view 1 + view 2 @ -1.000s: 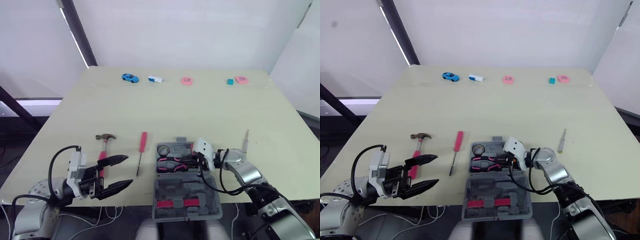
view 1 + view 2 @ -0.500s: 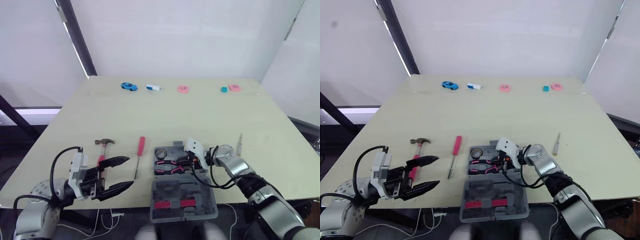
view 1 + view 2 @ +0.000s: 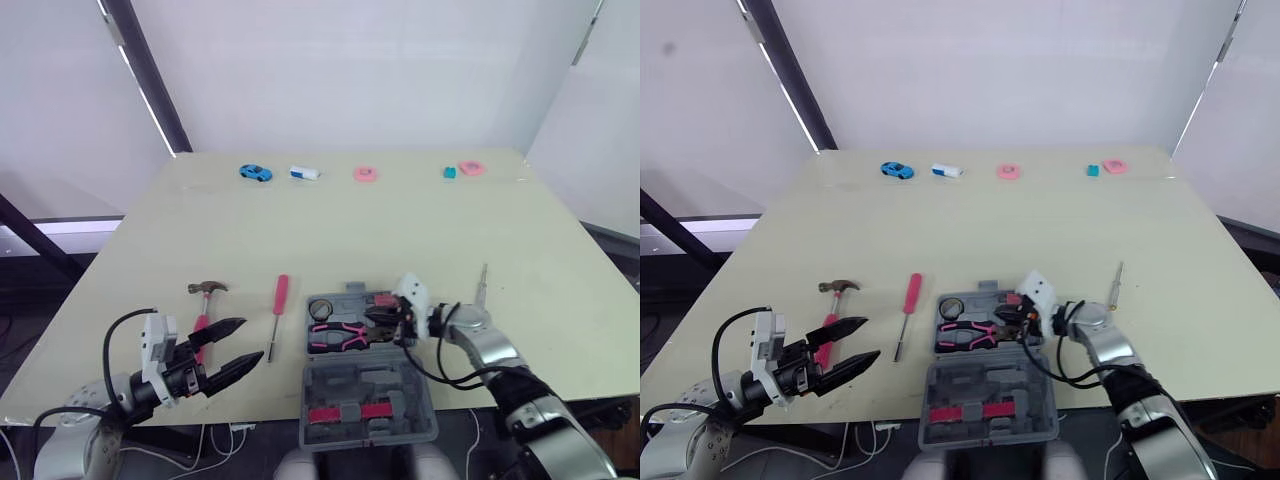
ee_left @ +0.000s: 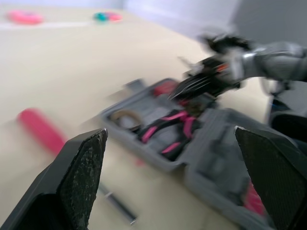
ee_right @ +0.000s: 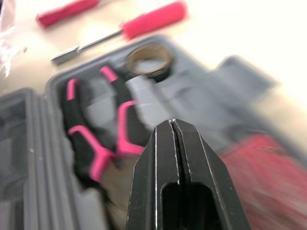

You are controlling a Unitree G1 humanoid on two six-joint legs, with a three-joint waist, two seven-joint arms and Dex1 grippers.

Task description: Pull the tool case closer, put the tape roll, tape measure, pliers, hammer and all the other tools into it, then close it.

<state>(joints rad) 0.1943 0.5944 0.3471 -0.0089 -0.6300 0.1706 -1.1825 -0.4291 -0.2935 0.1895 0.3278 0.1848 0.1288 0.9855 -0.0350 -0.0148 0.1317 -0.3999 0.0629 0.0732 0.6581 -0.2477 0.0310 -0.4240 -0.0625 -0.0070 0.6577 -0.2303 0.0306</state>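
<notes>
Shifted a little to the right since a second ago, the right gripper (image 3: 378, 317) hangs over the right end of the tray with its fingers pressed together on nothing. At the near left, the left gripper (image 3: 253, 340) is spread wide over the hammer's handle, and the tool case (image 3: 370, 378) lies open at the near edge of the table (image 3: 400, 230), lid nearest, holding the pliers (image 3: 335, 335), tape roll (image 3: 320, 308) and red tape measure (image 3: 383, 298). A red screwdriver (image 3: 278, 310) lies between hammer and case, a thin screwdriver (image 3: 481, 283) right of the case, and a blue toy car (image 3: 255, 172) at the far edge.
</notes>
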